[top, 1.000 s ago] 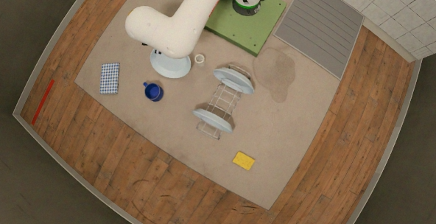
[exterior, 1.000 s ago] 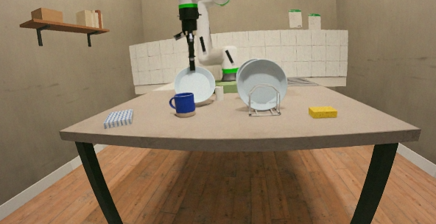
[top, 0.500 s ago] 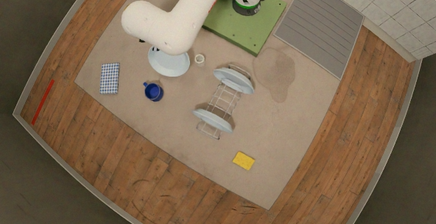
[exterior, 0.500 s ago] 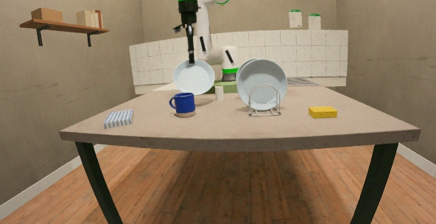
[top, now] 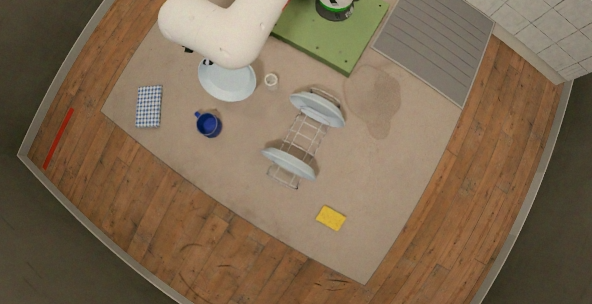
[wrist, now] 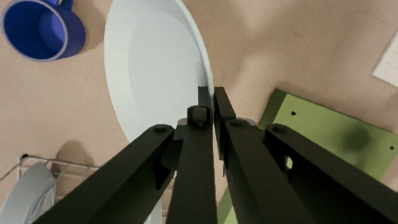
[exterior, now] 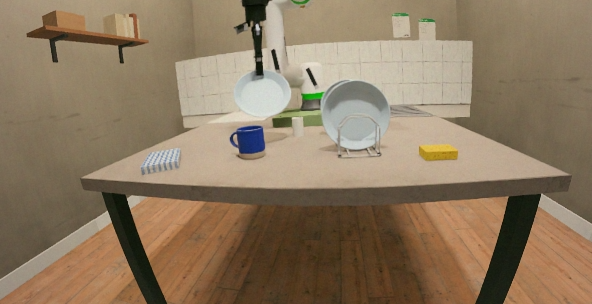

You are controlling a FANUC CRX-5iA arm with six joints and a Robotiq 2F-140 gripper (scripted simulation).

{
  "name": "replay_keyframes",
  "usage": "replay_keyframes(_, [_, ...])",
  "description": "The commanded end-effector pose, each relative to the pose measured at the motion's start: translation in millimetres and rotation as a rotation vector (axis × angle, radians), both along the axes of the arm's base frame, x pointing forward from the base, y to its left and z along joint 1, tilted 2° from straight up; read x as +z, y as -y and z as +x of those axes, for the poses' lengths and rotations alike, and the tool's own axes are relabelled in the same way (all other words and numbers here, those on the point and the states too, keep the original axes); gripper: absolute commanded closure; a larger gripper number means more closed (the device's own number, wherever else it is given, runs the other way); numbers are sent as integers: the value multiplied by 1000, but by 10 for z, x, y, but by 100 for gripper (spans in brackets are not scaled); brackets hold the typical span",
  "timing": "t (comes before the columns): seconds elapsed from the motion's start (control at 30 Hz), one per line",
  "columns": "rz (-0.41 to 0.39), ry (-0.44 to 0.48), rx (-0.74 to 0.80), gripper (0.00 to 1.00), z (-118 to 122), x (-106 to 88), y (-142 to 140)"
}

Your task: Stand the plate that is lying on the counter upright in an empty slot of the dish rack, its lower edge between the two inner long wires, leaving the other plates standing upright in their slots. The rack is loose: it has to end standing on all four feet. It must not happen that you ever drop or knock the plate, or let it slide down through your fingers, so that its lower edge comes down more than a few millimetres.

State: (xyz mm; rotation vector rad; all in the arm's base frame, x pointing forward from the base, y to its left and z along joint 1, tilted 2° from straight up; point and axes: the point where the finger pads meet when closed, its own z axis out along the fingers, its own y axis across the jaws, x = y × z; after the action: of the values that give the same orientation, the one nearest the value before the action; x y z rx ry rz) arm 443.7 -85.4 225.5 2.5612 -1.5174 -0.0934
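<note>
My gripper (exterior: 259, 74) (wrist: 210, 102) points down, shut on the upper rim of a pale blue plate (top: 230, 84) (exterior: 262, 95) (wrist: 160, 65). The plate hangs steeply, raised above the counter, behind the blue mug in the exterior view. The arm hides the fingers in the top view. The wire dish rack (top: 297, 188) (exterior: 359, 156) stands on the counter, right of the held plate. One plate (top: 290, 164) (exterior: 357, 101) stands upright near its front end, another plate (top: 320, 111) near its back end. Bare wires show between them. The rack's feet are too small to judge.
A blue mug (top: 209, 125) (exterior: 251, 140) (wrist: 75, 32) stands in front of the held plate. A small white cup (top: 271, 80) (exterior: 298, 126) stands between plate and rack. A checked cloth (top: 149, 106) (exterior: 161, 161) lies left, a yellow sponge (top: 331, 218) (exterior: 438, 152) right. The green base (top: 320, 40) (wrist: 335, 135) is behind.
</note>
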Motion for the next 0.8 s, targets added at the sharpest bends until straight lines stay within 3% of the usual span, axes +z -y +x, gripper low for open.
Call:
replay_keyframes(0.0, [0,2,0,90,5,69,-1])
replay_keyframes(0.77, [0,2,0,90,9,666,-24])
